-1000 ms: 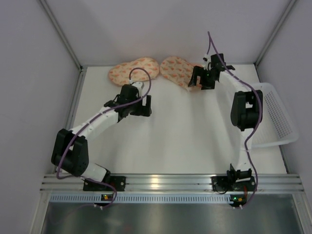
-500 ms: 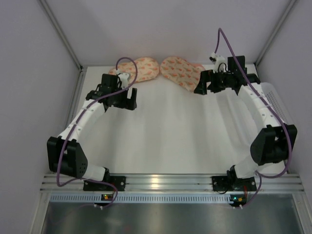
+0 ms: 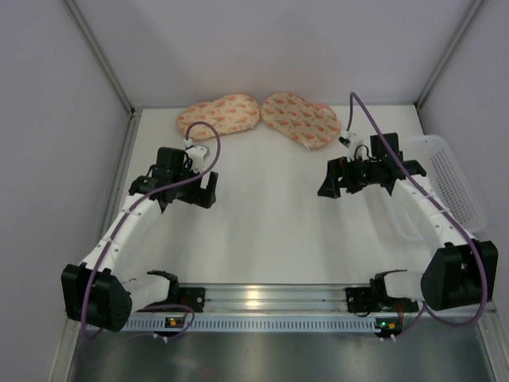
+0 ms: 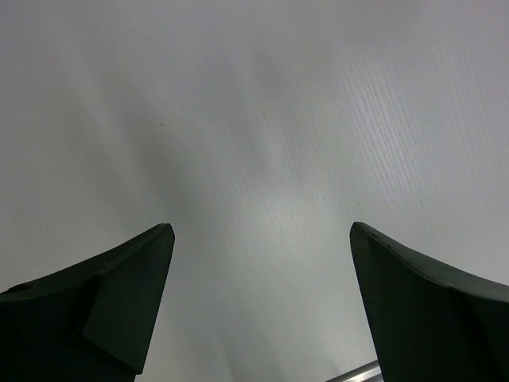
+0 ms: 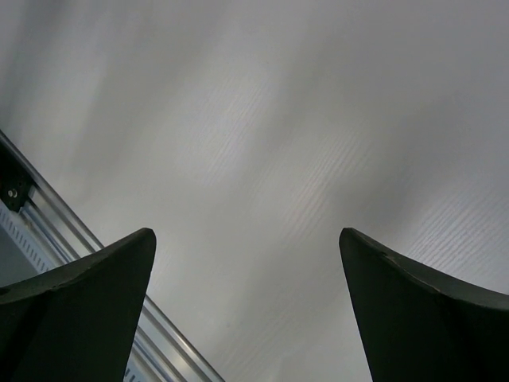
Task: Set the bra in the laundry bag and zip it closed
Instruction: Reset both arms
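Now both arms have pulled back from the far end of the table point(image 3: 270, 239). A second ago the left gripper point(image 3: 205, 189) sat just in front of the laundry bag point(image 3: 227, 115) and the right gripper point(image 3: 330, 181) was at the bag's right end. Both now hang over bare table, well apart from the bag. The right arm's elbow has also dropped from above the basket point(image 3: 471, 208) to low beside its base. In both wrist views the jaws stand wide apart with nothing between them. The bag lies where it was, flat against the back wall, its two lobes side by side. Whether the bra is inside cannot be told. The white mesh basket sits at the right edge, partly hidden behind the right arm.
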Available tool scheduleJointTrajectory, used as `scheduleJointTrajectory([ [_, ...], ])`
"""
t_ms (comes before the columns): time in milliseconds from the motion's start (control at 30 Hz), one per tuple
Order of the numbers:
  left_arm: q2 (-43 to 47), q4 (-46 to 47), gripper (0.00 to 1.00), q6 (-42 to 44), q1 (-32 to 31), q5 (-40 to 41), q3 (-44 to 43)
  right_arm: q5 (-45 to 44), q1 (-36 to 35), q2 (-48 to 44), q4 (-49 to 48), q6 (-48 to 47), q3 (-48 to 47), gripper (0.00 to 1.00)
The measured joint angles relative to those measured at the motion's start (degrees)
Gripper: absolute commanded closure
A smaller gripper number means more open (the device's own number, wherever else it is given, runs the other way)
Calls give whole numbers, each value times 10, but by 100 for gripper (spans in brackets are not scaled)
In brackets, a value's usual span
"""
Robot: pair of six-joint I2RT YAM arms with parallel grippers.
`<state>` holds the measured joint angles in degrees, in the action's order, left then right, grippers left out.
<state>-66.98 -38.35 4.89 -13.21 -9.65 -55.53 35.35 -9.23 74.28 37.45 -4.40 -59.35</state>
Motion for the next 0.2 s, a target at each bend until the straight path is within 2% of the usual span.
scheduleJointTrajectory([
  [200, 19, -7, 2, 0, 0, -10, 17, -4, -1, -35, -8, -1, 24, 1],
])
